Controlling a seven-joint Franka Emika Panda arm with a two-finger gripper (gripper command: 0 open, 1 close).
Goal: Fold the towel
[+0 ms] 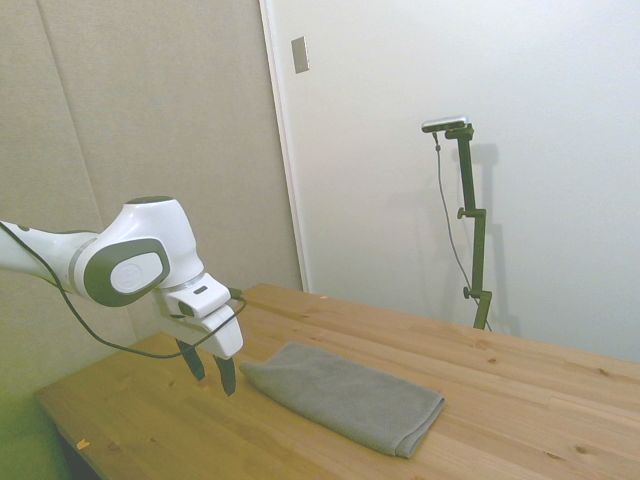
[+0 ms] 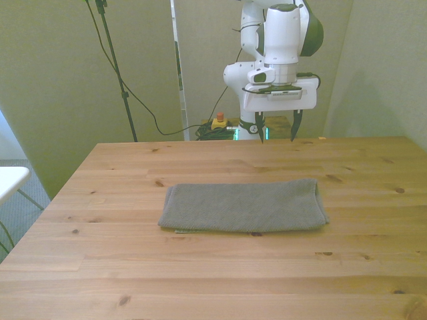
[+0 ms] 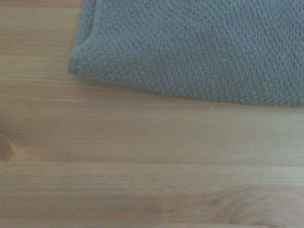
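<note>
- Wooden table [image 2: 100, 267], pale planks with dark knots; the grain shows close up in the wrist view
- Yellow box with a red button [image 2: 218, 121] behind the table's far edge; black cables trail beside it
- White door [image 1: 520, 180] in the side view; small grey wall plate [image 1: 300, 54] near its frame

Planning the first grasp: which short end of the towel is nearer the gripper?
The end toward the front view's right: the open gripper hangs over bare table behind that end of the towel, not the far left end.
</note>
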